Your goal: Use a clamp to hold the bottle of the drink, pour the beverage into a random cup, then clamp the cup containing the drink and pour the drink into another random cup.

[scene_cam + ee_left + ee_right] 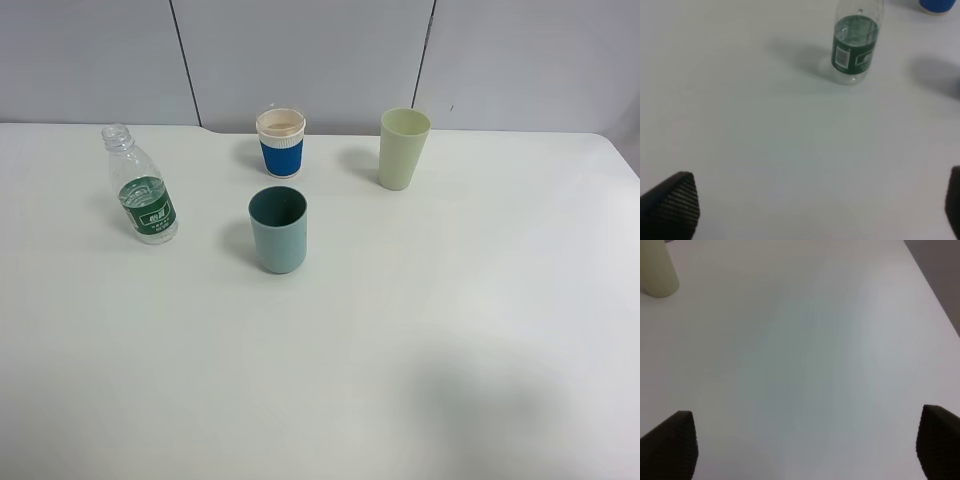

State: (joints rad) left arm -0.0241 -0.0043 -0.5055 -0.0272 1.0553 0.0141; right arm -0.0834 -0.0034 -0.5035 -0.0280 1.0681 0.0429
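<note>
A clear uncapped bottle (142,188) with a green label stands upright at the left of the white table; it also shows in the left wrist view (855,45). A blue-sleeved paper cup (281,142) stands at the back, a pale green cup (403,147) to its right, and a teal cup (278,229) in front of them. The pale green cup shows in the right wrist view (657,270). My left gripper (815,210) is open, well short of the bottle. My right gripper (805,445) is open over bare table. Neither arm shows in the exterior view.
The white table (450,330) ends at a grey panelled wall (300,50) at the back. Its right edge shows in the right wrist view (935,295). A soft shadow (490,400) lies on the front right of the table.
</note>
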